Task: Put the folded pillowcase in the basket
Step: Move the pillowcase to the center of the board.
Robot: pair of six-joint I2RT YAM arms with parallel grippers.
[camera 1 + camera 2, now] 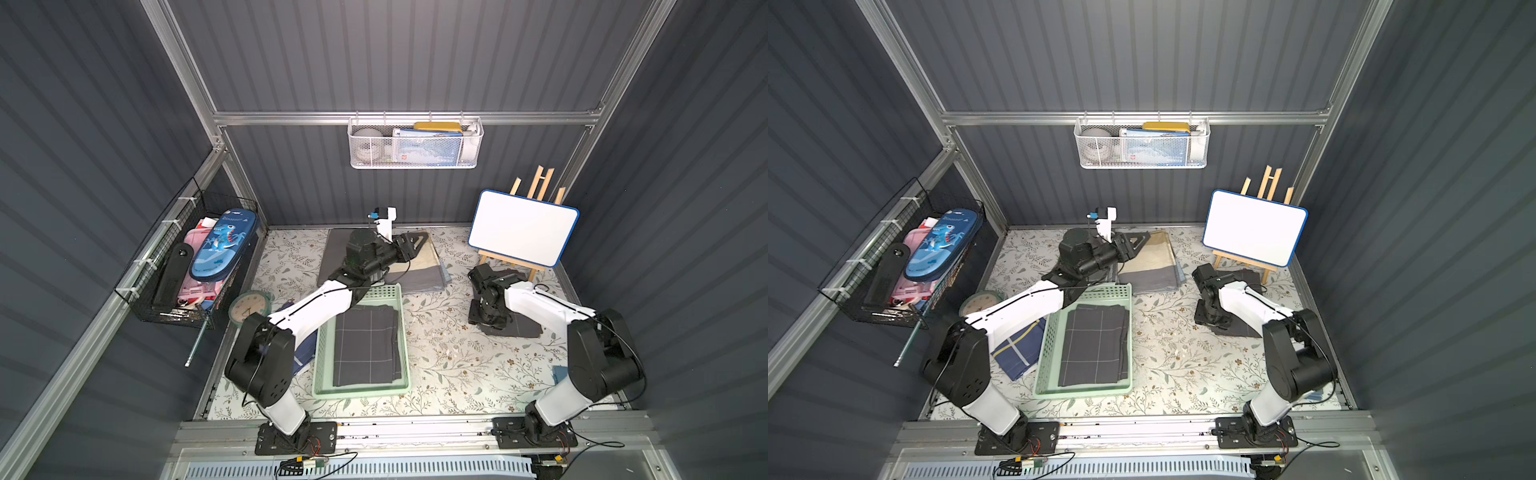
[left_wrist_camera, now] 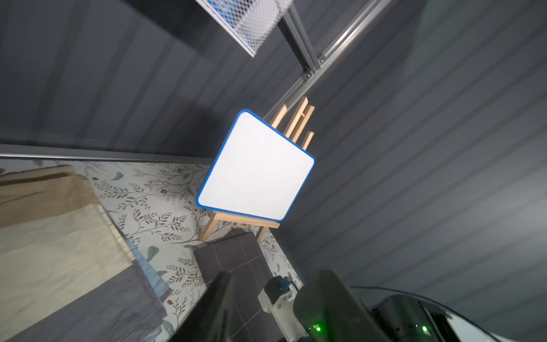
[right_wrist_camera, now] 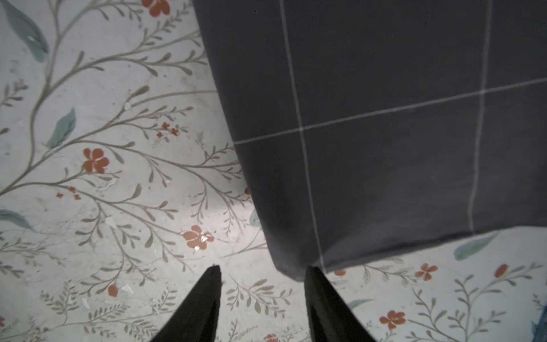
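On a floral table (image 1: pixel 436 361) a mint basket (image 1: pixel 361 391) is set, with a folded dark pillowcase (image 1: pixel 365 345) laid inside. A second pillowcase (image 3: pixel 384 133) is spread flat, its corner just beside one fingertip (image 3: pixel 314 277) of the right gripper (image 3: pixel 263 269), whose jaws are parted and empty. The left gripper (image 1: pixel 414 243) is poised over stacked cloth (image 1: pixel 426 280); its jaws are partly open.

Seen from my left wrist: a blue-rimmed whiteboard (image 2: pixel 256 165) on a wooden easel (image 2: pixel 208 229) stands on the floral desk (image 2: pixel 154 201). A beige-and-grey folded cloth (image 2: pixel 59 237) lies nearby. A dark checked cloth (image 2: pixel 236 260) lies at the easel's feet.
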